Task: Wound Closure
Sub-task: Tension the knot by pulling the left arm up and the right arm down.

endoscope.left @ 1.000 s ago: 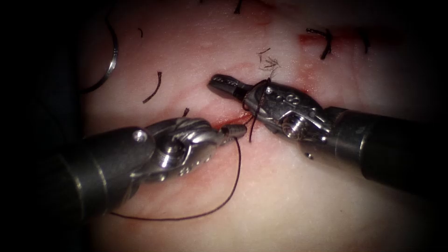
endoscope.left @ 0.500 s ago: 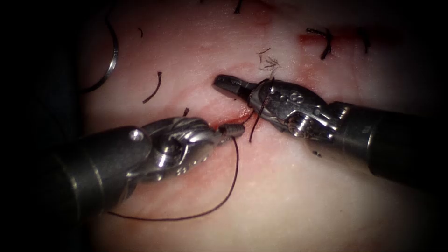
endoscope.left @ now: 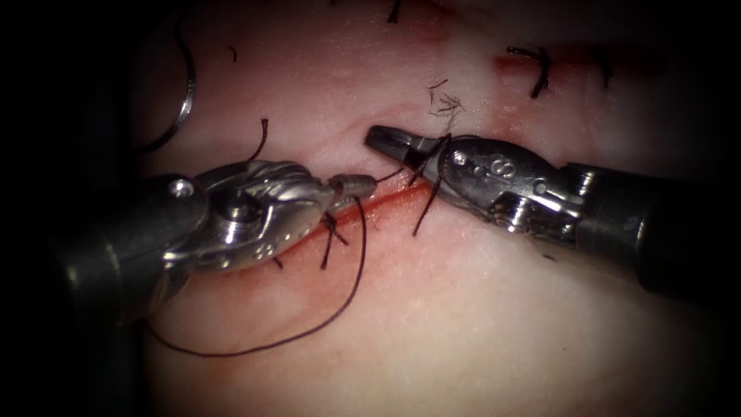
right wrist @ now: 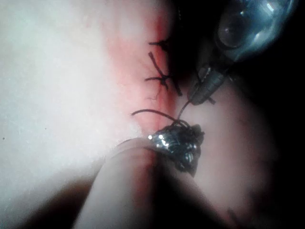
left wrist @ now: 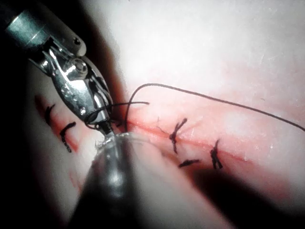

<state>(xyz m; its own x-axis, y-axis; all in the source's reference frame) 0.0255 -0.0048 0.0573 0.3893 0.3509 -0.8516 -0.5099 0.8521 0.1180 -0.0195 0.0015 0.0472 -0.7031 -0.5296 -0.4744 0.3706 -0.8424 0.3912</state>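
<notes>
Couple of knots already sit on the cut (endoscope.left: 390,202), more left; left tool (endoscope.left: 356,185) clenched on the thread (endoscope.left: 351,289), right tool (endoscope.left: 394,141) clenched with thread looped around it, needle (endoscope.left: 182,100) parked at 10 o'clock.

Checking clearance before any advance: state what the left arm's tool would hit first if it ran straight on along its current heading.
Most likely the right arm's tool: the left arm's tool points right and slightly up, toward those jaws wrapped with thread. Depth is unclear, so it might pass beneath.

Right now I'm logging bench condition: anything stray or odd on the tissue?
Yes: the needle lies loose at the far left edge, held by neither gripper, and cut thread ends are scattered on the tissue. Thread is wrapped around the right gripper.
</notes>
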